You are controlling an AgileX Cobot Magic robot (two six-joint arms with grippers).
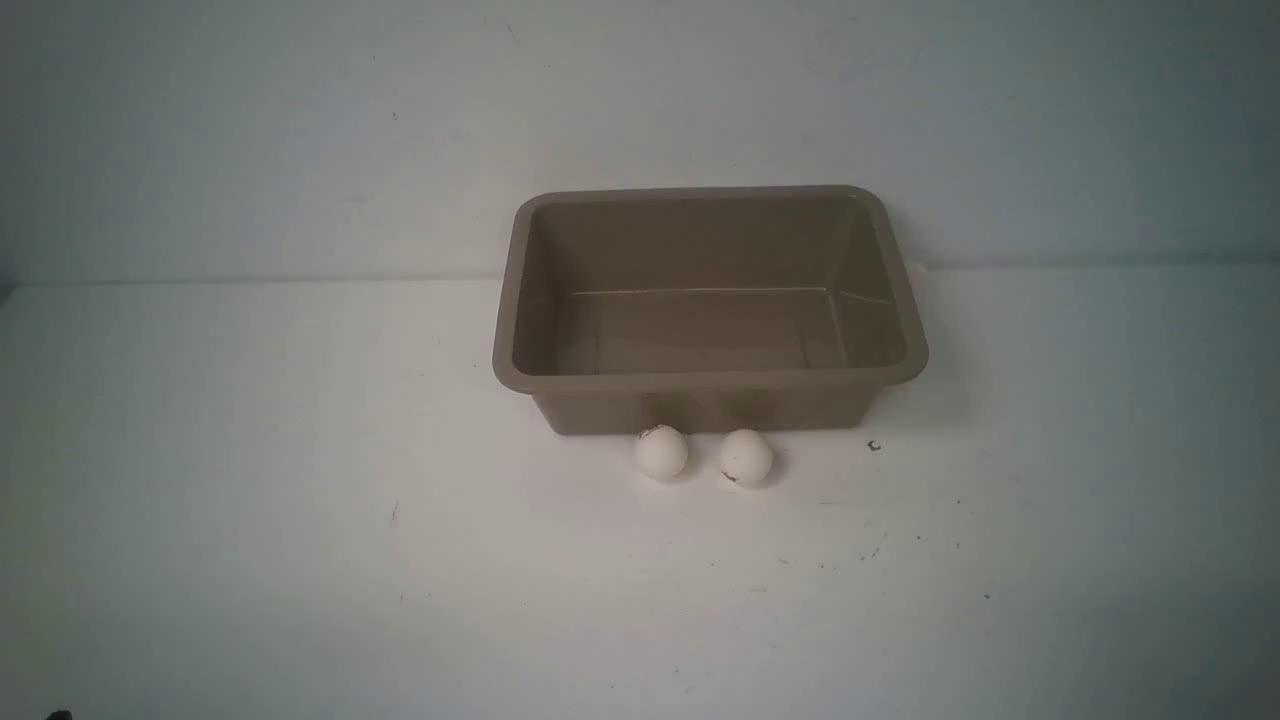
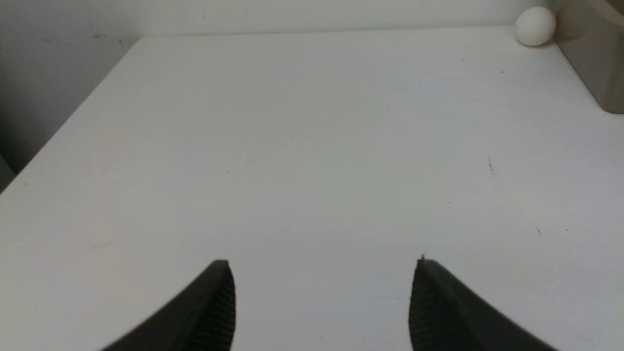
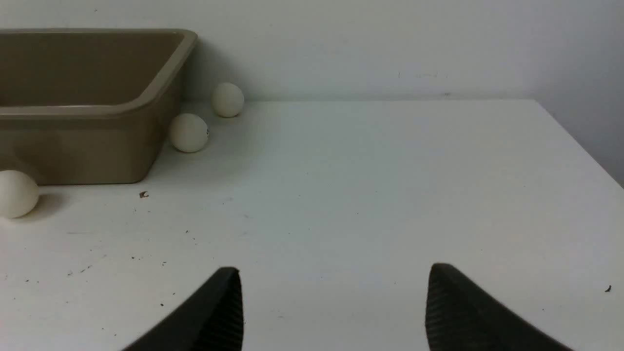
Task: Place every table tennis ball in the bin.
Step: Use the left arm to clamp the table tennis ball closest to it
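The bin (image 1: pixel 706 380) sits on the bench (image 1: pixel 300 500), seemingly with nothing inside. Two balls lie just beside its near wall, the left ball (image 1: pixel 661 452) and the right ball (image 1: pixel 746 457). A third ball (image 3: pixel 188 132) and a fourth ball (image 3: pixel 227 99) lie off its right side toward the far edge. The left claw (image 2: pixel 321 263) and right claw (image 3: pixel 334 270) both hang spread, holding nothing. A good pick likely comes from above, straddling a ball left-to-right so the bin's wall stays clear, and closes gently lest it squirt away. Dark logos show, too small to read
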